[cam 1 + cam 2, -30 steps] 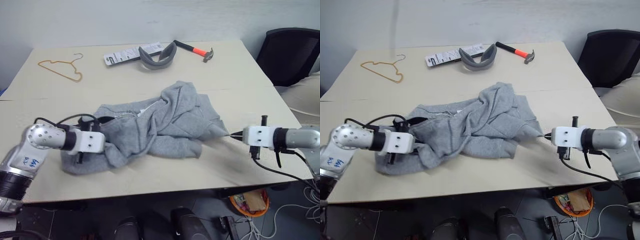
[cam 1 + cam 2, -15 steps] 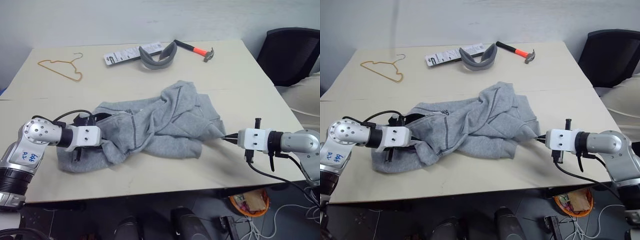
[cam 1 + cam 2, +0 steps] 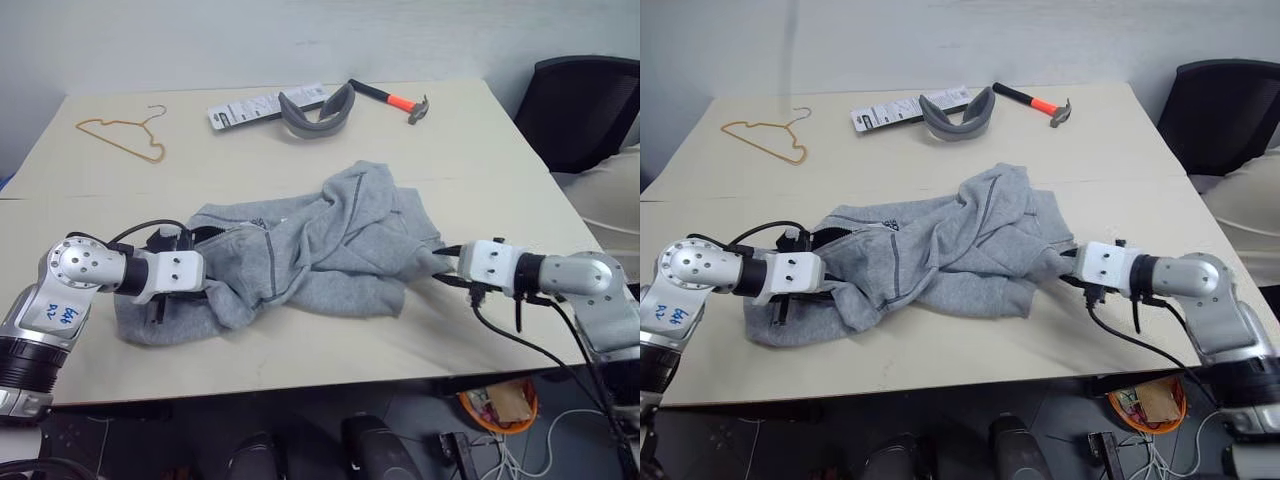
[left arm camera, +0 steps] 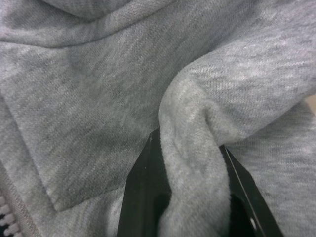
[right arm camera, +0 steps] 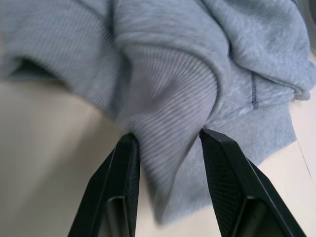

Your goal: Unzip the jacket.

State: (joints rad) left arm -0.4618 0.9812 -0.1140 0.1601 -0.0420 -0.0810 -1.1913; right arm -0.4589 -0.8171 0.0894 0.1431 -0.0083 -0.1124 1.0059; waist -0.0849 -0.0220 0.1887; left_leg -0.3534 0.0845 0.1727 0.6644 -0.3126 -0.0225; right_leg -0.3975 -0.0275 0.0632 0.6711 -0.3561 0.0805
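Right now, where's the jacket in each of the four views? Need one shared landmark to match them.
Left eye view: jacket crumpled at the table's centre, between both arms.
Right eye view: jacket same spot, mid-table.
Left wrist view: grey fleece fold pinched between the left gripper's black fingers.
Right wrist view: ribbed cuff between the right gripper's parted fingers.
Shared landmark: the jacket's grey fabric at each gripper.

Your robot's arms are silver metal with white wrist blocks, black cables looping alongside, black fingers (image 5: 123,187), and blue handwriting on the left forearm.
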